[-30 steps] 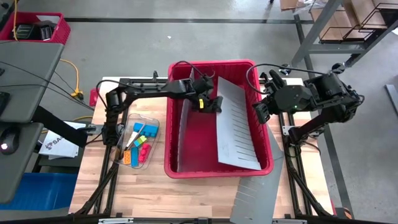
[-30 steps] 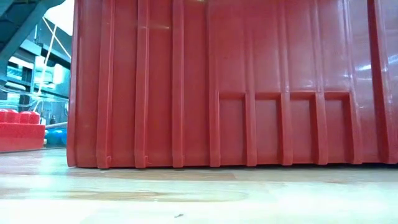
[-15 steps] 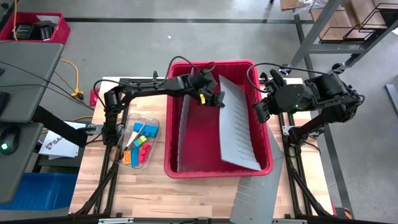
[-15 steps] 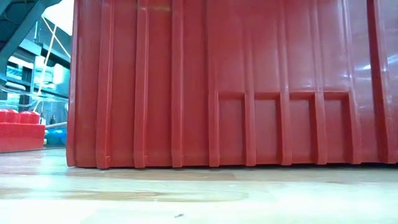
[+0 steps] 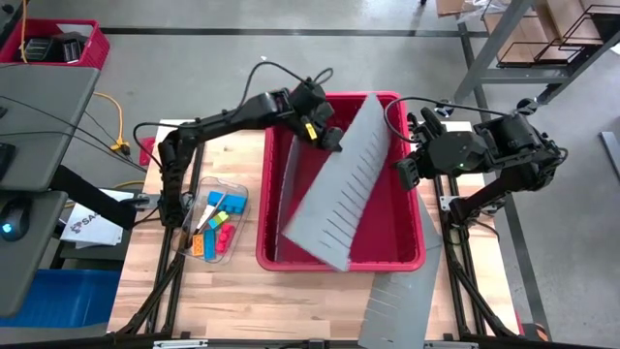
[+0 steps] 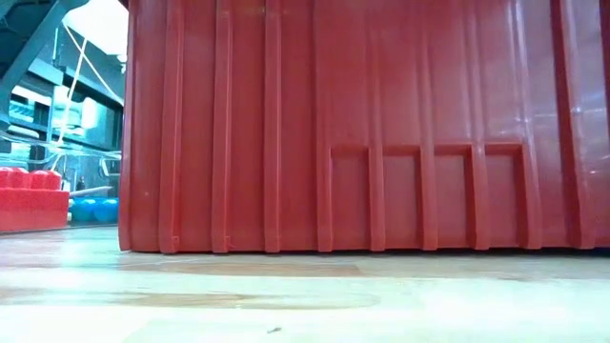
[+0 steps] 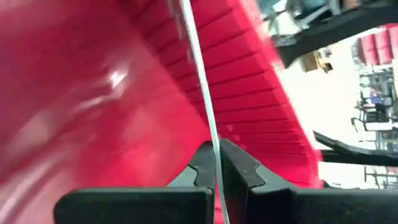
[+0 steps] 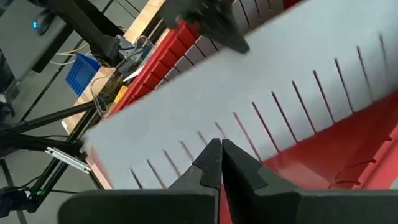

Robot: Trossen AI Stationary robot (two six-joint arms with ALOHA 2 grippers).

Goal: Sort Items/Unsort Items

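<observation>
The items, several blue, orange, red and green pieces (image 5: 215, 225), lie in a clear tray (image 5: 235, 186) to the left of the red bin (image 5: 412, 254). In the low view a red block (image 6: 29, 195) and blue pieces (image 6: 91, 210) show left of the bin wall (image 6: 381, 124). My left gripper (image 5: 325, 139) is over the bin's far left part, shut on a grey slotted divider panel (image 5: 339, 189) that slants across the bin. My right gripper (image 5: 405, 176) hangs shut at the bin's right rim, holding nothing. My left gripper pinches the panel's plain long edge (image 7: 215, 146) between its two fingers, near the panel's far end. The fingers come slanting down from the far left. The panel stands tilted, its far end raised, and its near corner (image 5: 332, 264) is up over the bin's near rim.
A second grey divider (image 5: 281, 199) stands along the bin's left wall. Another slotted panel (image 5: 397, 310) lies on the table at the near right, partly under the bin. My right gripper's view looks onto the raised panel (image 8: 261, 74). Bare wood lies in front of the bin.
My left gripper has risen and gone toward the far side, rolling as it went, with the panel in its fingers. The panel's far end has come up and its near end has swung from the bin's right side toward the middle. The bin has shifted slightly.
</observation>
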